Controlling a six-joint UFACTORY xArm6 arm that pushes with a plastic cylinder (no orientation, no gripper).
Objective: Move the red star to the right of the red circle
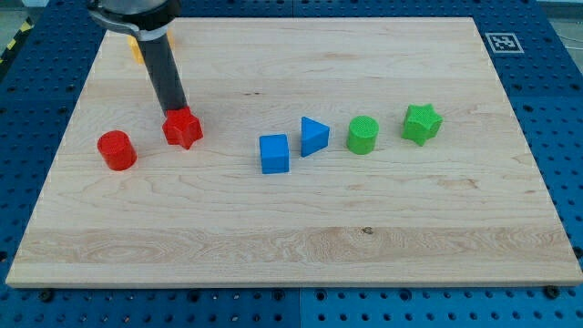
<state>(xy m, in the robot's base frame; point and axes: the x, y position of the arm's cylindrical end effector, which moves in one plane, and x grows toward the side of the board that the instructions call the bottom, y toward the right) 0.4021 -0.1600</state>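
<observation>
Right now the red star is lying on the board in its left part, just to the view's right of the red circle and slightly nearer the view's top; the two are sitting apart with a narrow strip of wood showing between them. My tip is touching or nearly touching the star's top edge, from the side of the view's top; exact contact is hard to tell. The rod is a plain dark bar with no jaws, so nothing is spreading, pressing together or pinching; it is leaning up toward the view's top left. An orange block is peeking out behind the rod near the top left corner, shape hidden. Running to the view's right in a loose row: blue cube, blue triangle just beside it, green cylinder, green star. A black-and-white marker is sitting beyond the board's top right corner.
</observation>
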